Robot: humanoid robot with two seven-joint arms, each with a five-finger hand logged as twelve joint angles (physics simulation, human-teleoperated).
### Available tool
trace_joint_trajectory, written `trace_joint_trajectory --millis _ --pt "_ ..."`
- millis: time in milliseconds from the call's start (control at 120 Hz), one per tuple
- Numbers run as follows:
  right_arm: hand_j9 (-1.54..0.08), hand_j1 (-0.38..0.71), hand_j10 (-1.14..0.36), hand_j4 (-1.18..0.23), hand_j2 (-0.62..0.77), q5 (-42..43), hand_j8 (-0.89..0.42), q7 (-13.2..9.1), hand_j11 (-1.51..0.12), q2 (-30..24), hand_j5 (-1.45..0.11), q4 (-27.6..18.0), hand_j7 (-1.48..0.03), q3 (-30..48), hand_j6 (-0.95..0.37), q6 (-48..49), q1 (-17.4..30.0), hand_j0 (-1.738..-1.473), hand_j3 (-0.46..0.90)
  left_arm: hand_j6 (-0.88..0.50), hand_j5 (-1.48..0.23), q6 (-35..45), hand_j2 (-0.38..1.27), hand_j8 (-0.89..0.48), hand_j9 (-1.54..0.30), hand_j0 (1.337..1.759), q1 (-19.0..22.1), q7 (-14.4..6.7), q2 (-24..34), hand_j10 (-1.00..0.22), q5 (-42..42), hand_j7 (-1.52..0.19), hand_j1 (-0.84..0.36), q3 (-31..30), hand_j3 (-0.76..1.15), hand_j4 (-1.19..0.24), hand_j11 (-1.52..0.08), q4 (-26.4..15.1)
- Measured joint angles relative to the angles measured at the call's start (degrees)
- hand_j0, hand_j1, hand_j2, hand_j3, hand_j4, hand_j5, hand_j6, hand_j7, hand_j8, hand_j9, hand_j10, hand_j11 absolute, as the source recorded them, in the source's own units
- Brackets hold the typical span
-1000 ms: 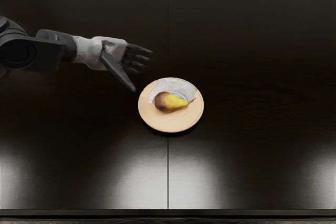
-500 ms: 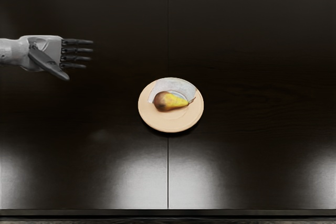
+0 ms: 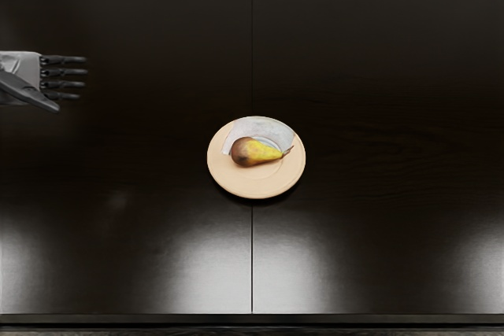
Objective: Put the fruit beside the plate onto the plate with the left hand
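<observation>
Retreating toward nine o'clock, the left hand (image 3: 31, 80) nears the frame edge, fingers (image 3: 69, 72) straight, seemingly slightly spread, empty. The pear (image 3: 253, 152) lies on the plate (image 3: 260, 185); withdraw level, well clear.

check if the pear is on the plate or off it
On the plate. The pear lies on its side inside the plate rim, and the left hand is open and empty at the picture's left edge.

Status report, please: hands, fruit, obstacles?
Left robot hand open, empty, at left edge. Right robot hand out of view. Pear lying on plate.
</observation>
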State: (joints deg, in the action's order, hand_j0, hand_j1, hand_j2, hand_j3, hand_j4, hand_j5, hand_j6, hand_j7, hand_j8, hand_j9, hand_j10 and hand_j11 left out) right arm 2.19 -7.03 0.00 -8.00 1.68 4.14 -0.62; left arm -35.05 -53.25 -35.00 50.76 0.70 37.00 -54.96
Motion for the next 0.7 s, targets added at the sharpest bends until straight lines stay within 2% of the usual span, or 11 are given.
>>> trace_joint_trajectory --millis 700 --pt "0.0 -0.35 0.0 0.0 0.0 0.0 0.0 0.0 0.0 0.0 0.0 0.0 0.0 0.0 0.0 0.0 0.0 -1.658 0.0 0.0 0.0 0.0 0.0 0.0 0.0 1.658 0.26 0.0 -0.05 0.0 0.0 0.0 0.35 -0.11 0.0 0.0 0.0 0.73"
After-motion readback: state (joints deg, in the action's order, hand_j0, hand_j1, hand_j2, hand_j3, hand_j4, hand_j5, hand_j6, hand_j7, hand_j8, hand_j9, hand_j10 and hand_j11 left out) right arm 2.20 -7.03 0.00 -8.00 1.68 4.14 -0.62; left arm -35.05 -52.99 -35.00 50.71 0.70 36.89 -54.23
